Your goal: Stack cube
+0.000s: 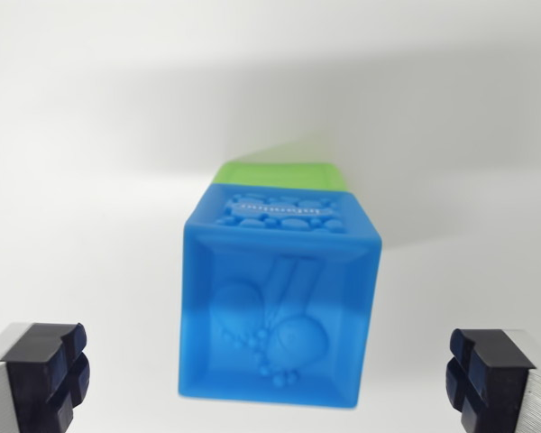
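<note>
A blue cube with raised relief shapes on its faces fills the middle of the wrist view. A green cube shows just behind and under its far edge, so the blue one appears to sit on it. My gripper is open, with its two dark fingertips at the bottom corners of the view. The fingertips stand well apart from the blue cube's sides and touch nothing.
A plain white table surrounds the cubes on every side. A soft shadow lies across the surface behind the green cube.
</note>
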{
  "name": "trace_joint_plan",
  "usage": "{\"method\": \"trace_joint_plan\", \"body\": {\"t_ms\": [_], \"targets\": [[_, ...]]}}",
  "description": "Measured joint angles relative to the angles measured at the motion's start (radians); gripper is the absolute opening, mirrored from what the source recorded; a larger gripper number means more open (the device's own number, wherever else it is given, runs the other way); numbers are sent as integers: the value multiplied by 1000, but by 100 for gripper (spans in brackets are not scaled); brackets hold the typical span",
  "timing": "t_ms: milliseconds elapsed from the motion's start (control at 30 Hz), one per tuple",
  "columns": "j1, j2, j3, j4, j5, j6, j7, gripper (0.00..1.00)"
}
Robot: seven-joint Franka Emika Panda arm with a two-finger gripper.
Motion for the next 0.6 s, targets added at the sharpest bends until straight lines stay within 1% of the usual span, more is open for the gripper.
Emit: {"method": "trace_joint_plan", "body": {"t_ms": [300, 600], "targets": [[0, -57, -1, 2, -1, -57, 0, 100], [0, -114, -1, 19, -3, -132, 2, 100]]}}
